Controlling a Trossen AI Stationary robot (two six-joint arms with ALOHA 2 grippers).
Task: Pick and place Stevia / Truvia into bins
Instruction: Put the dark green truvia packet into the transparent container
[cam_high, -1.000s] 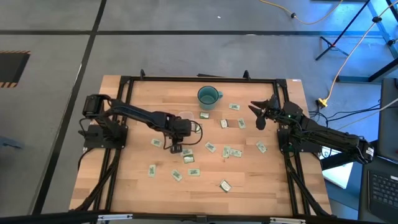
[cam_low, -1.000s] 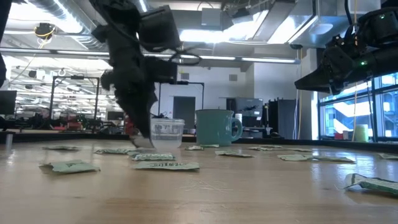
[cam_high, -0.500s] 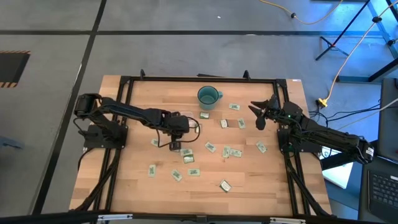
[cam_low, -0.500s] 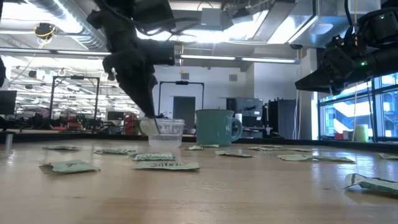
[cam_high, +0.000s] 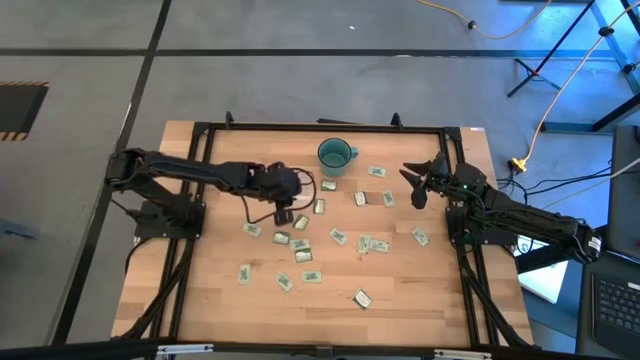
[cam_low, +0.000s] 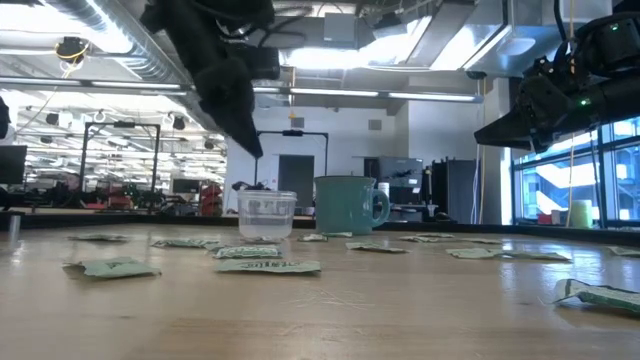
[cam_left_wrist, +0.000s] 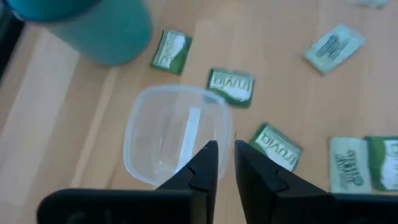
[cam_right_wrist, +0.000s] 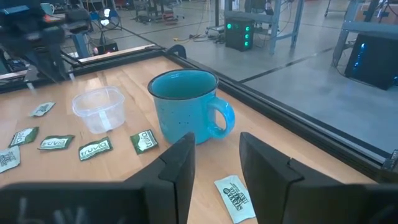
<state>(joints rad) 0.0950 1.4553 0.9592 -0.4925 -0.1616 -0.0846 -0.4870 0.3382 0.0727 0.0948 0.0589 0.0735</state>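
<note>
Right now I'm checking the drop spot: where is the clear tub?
In the high view the clear tub sits toward the table's far edge, just left of the teal mug, under the left gripper, with packets beside it.

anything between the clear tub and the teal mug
One green sweetener packet lies on the wood between the clear tub and the teal mug, seen in the left wrist view.

Light wooden table (cam_high: 200, 300) holding a teal mug (cam_high: 335, 155) at twelve o'clock, a clear tub (cam_left_wrist: 174, 134) beside it, green-and-white sweetener packets (cam_high: 340, 237) scattered around centre.
</note>
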